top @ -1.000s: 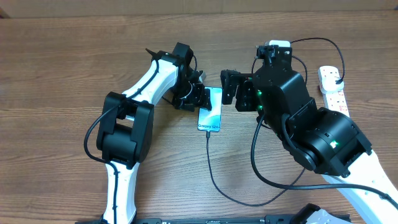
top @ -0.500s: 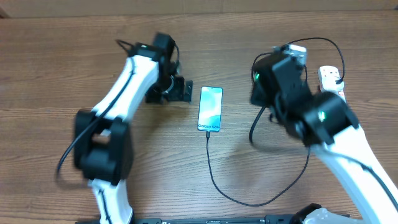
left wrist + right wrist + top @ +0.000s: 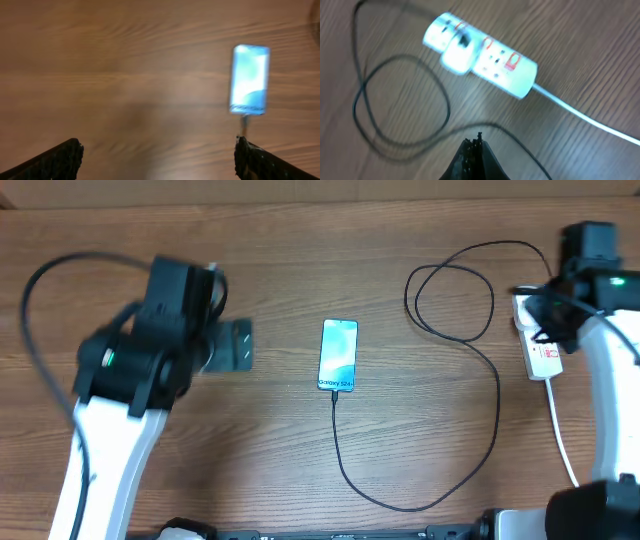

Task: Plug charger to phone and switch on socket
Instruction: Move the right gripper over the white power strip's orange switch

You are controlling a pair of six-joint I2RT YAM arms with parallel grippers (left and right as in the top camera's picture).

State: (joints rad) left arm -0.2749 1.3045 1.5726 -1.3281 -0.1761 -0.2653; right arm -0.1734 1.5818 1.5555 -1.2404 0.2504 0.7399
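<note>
The phone (image 3: 339,355) lies flat mid-table with its screen lit, and it also shows at the right of the left wrist view as the phone (image 3: 248,80). The charger's black cable (image 3: 495,395) runs from the phone's near end, sweeps right and loops up to the socket (image 3: 541,350). My left gripper (image 3: 236,345) hovers open well left of the phone, fingers (image 3: 60,160) wide apart over bare wood. My right gripper (image 3: 475,145) is shut and empty, above the table just short of the socket (image 3: 485,57). A white adapter block (image 3: 457,52) sits plugged into the socket.
The socket's thick white cord (image 3: 580,112) runs off toward the table's near right. Slack cable loops (image 3: 450,300) lie on the wood between the phone and the socket.
Both arms have left the phone. The left swung away to the left and opened fully. The right swung right to the socket and its jaws shut.
</note>
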